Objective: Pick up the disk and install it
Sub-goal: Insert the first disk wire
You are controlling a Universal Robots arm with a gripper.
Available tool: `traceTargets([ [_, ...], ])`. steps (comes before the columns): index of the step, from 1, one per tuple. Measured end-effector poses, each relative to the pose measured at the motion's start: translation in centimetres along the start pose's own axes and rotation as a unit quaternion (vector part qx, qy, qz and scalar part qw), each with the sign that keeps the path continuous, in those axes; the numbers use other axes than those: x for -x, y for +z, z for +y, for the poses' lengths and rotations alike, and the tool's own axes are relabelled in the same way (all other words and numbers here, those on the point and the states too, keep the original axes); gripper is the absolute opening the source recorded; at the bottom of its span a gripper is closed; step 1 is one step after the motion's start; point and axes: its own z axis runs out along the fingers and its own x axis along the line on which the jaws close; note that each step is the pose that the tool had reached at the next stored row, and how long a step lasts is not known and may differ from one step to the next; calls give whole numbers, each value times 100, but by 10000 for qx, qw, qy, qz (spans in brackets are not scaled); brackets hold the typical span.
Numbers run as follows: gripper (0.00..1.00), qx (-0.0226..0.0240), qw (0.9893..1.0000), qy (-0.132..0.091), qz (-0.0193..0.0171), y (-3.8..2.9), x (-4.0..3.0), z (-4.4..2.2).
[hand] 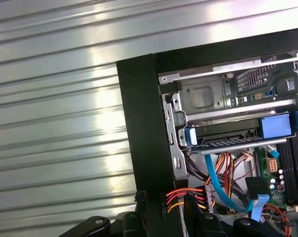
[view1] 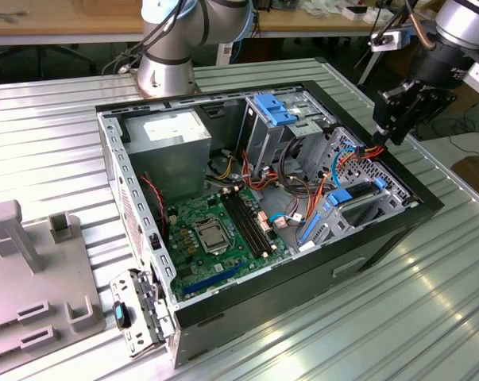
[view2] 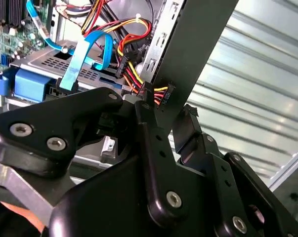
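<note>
The gripper (view1: 385, 135) hangs over a corner of the open computer case (view1: 303, 294), beside a wired power connector (view2: 157, 94); it is part open. The disk (hand: 230, 132) sits in the case's drive bay.

Robotics lab.
You have a ribbed metal table (view1: 56, 119), an opened computer case (view1: 303, 294) (wooden benches (view1: 64, 20) upper left).

Ribbed metal table (view1: 48, 127) catching glare, wooden bench (view1: 64, 20) behind.
</note>
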Motion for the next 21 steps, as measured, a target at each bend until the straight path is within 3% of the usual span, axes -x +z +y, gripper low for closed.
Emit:
traceTargets([
  [4,42,-10,9999,-124,31,36,1,-1],
  [8,42,-23,9989,-470,22,47,0,-2],
  [12,42,-19,9990,-452,22,48,-1,-1],
  [16,42,-6,9998,-184,30,54,-2,-1],
  [21,42,-1,9998,-175,31,86,-2,0],
])
